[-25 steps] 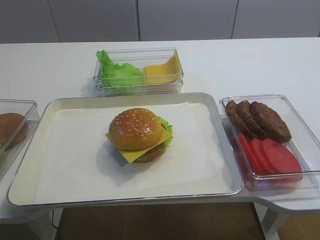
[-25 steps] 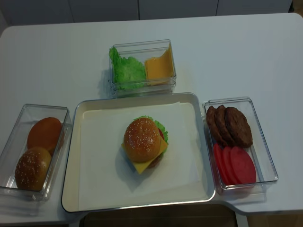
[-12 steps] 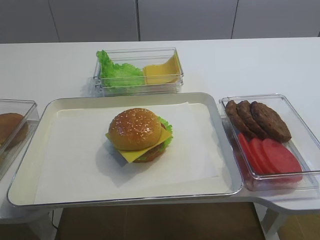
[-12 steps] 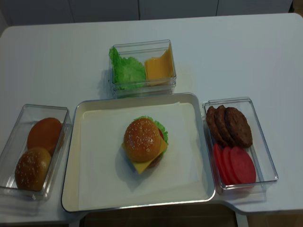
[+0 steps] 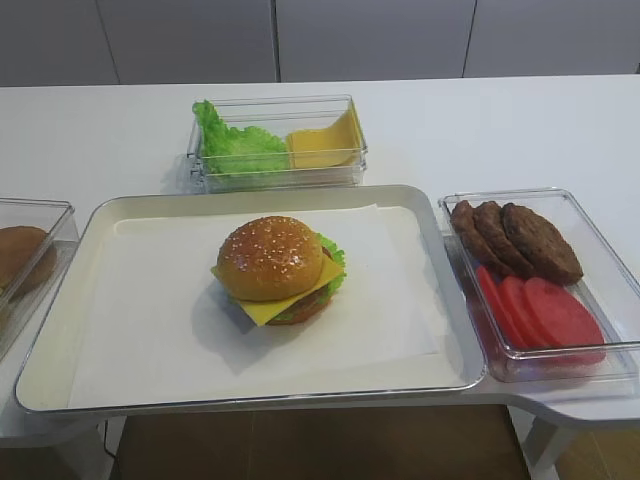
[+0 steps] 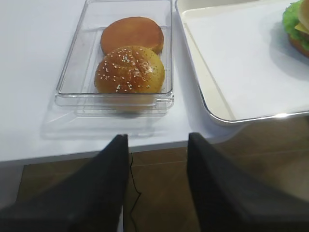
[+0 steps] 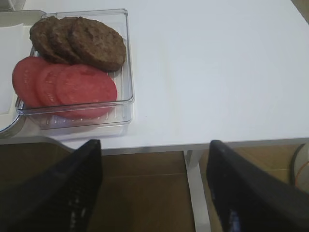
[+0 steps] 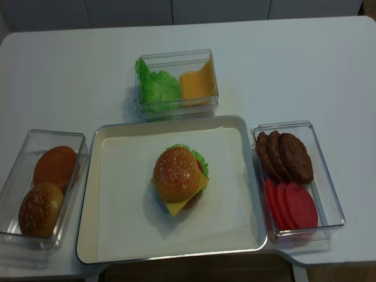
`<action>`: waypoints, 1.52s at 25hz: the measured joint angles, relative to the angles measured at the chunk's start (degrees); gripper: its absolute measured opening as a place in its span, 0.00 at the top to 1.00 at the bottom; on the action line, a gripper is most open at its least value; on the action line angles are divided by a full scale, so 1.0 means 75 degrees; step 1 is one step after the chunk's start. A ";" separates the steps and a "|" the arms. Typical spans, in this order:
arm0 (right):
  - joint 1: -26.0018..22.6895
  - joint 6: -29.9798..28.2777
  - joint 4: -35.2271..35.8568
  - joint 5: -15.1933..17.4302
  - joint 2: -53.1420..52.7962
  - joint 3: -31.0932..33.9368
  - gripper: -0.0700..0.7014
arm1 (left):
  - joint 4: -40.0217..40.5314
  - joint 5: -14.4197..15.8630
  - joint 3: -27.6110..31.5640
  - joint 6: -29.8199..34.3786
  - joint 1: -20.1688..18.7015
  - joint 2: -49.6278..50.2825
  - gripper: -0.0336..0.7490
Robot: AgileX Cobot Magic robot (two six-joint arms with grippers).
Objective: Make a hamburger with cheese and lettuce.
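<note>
The hamburger (image 5: 275, 266) (image 8: 178, 178) stands whole in the middle of the paper-lined tray (image 5: 120, 390), its sesame bun top uppermost. The cheese (image 5: 272, 310) sticks out as a yellow corner at the front. The lettuce (image 5: 333, 256) frills out on the right, and its edge (image 6: 291, 15) shows in the left wrist view. My left gripper (image 6: 158, 145) hangs open in front of the table's front edge, near the bun box. My right gripper (image 7: 154, 150) is also open, in front of the edge by the patty box. Neither shows in the high views.
A clear box of two loose buns (image 6: 129, 70) sits left of the tray. At the right, another box holds dark patties (image 5: 520, 238) and tomato slices (image 5: 545, 312). Behind the tray stands a box with a lettuce heap (image 5: 235, 148) and orange cheese slices (image 5: 322, 145).
</note>
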 joint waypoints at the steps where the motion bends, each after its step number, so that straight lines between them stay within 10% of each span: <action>1: 0.0000 0.0000 0.0000 0.0000 0.0000 0.0000 0.25 | 0.0000 0.0000 0.0000 0.0000 0.0000 0.0000 0.57; 38: 0.0000 0.0000 0.0000 0.0000 0.0000 0.0000 0.25 | 0.0000 -0.0018 0.0000 0.0000 0.0000 0.0000 0.58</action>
